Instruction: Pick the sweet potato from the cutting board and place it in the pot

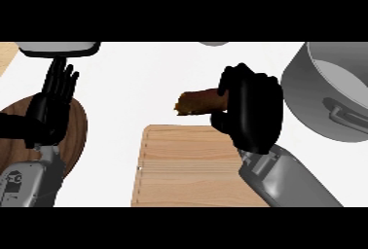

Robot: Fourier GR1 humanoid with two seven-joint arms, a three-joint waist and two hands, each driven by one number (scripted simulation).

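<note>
My right hand (pixel 251 109) is curled round a brown sweet potato (pixel 193 102), whose left end sticks out past the fingers. The hand holds it above the white counter, just beyond the far edge of the light wooden cutting board (pixel 191 168). A grey metal pot (pixel 327 78) with a side handle (pixel 346 115) stands at the right, close beside the hand. My left hand (pixel 52 104) rests open at the left, fingers pointing up.
A round dark wooden board (pixel 78 124) lies under the left forearm. A grey-rimmed white object (pixel 61 48) sits at the top left, and a small grey piece (pixel 213 43) shows at the top edge. Bare wood shows at the far left corner (pixel 7 56).
</note>
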